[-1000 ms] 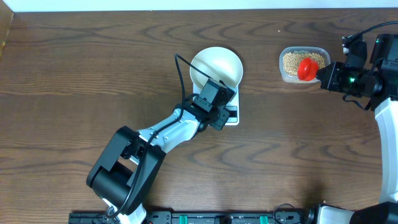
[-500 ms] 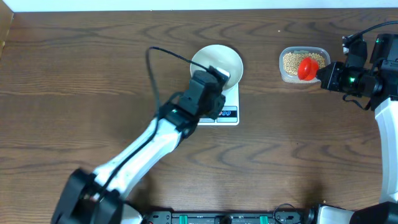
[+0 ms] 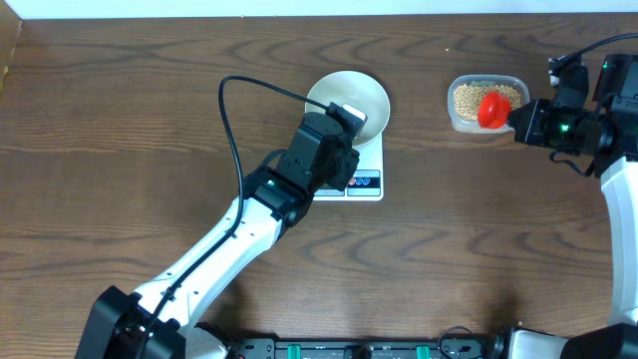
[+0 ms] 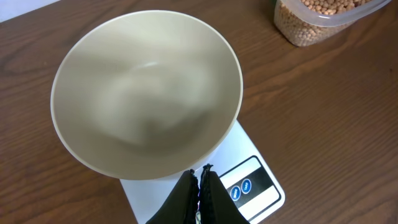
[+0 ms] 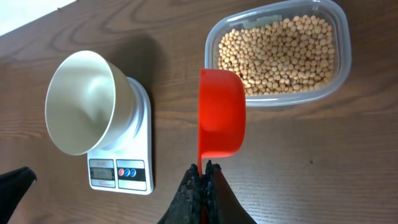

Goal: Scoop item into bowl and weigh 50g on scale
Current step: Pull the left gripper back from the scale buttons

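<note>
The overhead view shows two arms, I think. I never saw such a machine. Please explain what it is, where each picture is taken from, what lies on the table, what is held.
It is a robot: a left arm and a right arm at a wooden table. One picture is taken from above; the other two from a camera on each wrist. On the table stands a scale with an empty white bowl on it; to the side, a clear tub of beans. The left end effector is shut and empty, near the bowl's rim. The right end effector is shut on the handle of a red scoop, by the tub.
</note>
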Robot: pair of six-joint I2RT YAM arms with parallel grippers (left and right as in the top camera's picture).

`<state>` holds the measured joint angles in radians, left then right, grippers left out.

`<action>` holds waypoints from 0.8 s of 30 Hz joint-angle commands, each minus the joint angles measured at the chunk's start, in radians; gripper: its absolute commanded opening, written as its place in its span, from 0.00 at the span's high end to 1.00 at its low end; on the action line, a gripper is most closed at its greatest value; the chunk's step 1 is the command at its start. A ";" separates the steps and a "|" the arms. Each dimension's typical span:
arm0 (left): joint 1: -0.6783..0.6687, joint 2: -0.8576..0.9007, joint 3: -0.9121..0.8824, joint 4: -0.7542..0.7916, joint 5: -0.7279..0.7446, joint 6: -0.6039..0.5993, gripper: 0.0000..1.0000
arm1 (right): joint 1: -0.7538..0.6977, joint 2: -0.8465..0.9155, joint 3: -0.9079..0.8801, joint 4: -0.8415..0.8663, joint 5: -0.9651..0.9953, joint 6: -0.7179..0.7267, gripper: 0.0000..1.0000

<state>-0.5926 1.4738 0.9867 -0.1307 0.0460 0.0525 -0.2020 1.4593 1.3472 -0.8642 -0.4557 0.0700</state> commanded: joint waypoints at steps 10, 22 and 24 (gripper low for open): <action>0.036 0.000 -0.002 -0.010 -0.114 -0.035 0.93 | -0.008 -0.015 0.018 0.068 0.013 -0.015 0.99; 0.038 -0.027 -0.002 -0.145 -0.107 -0.035 0.92 | -0.008 -0.015 0.018 0.158 0.039 -0.003 0.99; 0.038 -0.047 -0.002 -0.154 -0.097 -0.035 0.92 | -0.008 -0.015 0.018 0.172 0.048 0.003 0.99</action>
<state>-0.5587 1.4712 0.9867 -0.2707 -0.0521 0.0257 -0.2020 1.4590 1.3472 -0.7074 -0.4206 0.0673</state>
